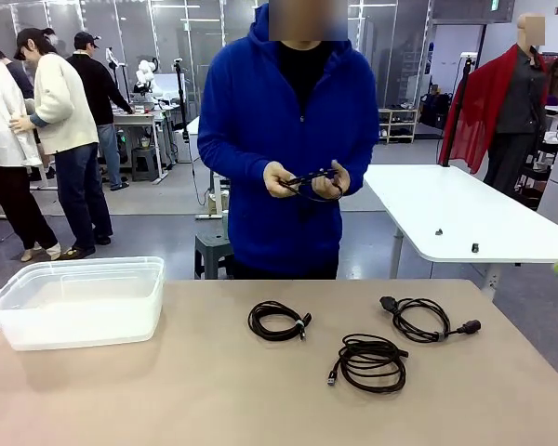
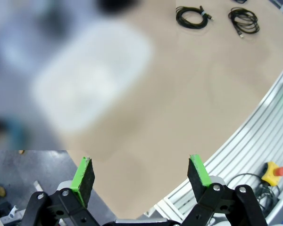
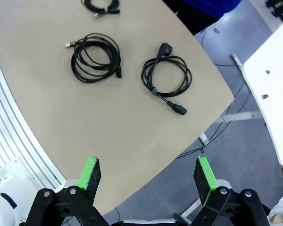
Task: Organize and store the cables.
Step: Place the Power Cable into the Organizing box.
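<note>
Three coiled black cables lie on the tan table: a small strapped coil point(image 1: 278, 321) at the middle, a USB-ended coil point(image 1: 370, 361) nearer me, and a power cord point(image 1: 426, 319) with chunky plugs at the right. The person across the table holds another black cable point(image 1: 312, 180) in both hands at waist height. In the right wrist view the power cord point(image 3: 167, 77) and the USB coil point(image 3: 95, 58) lie far below my open right gripper point(image 3: 148, 175). My left gripper point(image 2: 142, 176) is open over the table's near edge, with two coils point(image 2: 194, 15) point(image 2: 244, 21) far off.
A clear plastic bin point(image 1: 79, 302) stands on the table's far left corner; it appears blurred point(image 2: 92, 73) in the left wrist view. A white table point(image 1: 474, 218) stands behind at the right. A yellow stop button point(image 2: 274, 172) sits beside the ribbed rail.
</note>
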Robot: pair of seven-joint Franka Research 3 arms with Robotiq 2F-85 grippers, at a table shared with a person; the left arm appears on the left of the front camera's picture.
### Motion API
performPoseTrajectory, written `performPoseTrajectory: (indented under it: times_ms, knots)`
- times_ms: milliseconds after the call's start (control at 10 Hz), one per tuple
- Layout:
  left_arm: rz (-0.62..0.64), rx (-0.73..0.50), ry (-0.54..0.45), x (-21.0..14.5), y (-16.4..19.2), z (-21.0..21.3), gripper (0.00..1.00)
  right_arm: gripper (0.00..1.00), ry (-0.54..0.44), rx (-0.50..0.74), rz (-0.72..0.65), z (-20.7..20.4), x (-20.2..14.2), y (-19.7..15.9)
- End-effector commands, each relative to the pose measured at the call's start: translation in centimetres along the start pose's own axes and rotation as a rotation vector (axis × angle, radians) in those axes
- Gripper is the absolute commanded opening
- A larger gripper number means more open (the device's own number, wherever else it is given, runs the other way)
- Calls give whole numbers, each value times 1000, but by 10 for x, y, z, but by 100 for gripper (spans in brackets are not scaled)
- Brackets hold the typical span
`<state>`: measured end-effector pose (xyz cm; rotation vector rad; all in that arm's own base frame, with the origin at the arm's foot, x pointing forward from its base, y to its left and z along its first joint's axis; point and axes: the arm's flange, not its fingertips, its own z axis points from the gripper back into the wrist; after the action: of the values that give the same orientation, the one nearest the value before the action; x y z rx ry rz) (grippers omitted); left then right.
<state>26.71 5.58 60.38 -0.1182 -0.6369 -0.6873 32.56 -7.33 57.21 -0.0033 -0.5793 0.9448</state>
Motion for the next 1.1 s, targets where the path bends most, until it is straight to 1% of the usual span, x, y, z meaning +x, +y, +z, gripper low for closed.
performPoseTrajectory:
  times_ms: [0, 200, 300, 400, 500, 700, 900, 1000]
  knots:
    - [-12, -1, 0, -1, 0, 1, 100, 100, 33, 6, 81, -26, 9, -15]
    - [-12, -1, 0, -1, 0, 1, 100, 100, 80, 44, 139, -68, 21, -23]
    - [-12, -1, 0, -1, 0, 1, 100, 100, 119, 21, 193, -94, 24, -25]
    - [-12, -1, 0, -1, 0, 1, 100, 100, 144, 61, 227, -120, 26, -23]
    - [-12, -1, 0, -1, 0, 1, 100, 100, 157, 88, 243, -140, 26, -21]
    - [-12, -1, 0, -1, 0, 1, 100, 100, 193, 97, 296, -175, 27, -27]
    - [-12, -1, 0, -1, 0, 1, 100, 100, 183, 131, 370, -202, 26, -25]
    - [-12, -1, 0, -1, 0, 1, 100, 100, 172, 156, 458, -216, 24, -24]
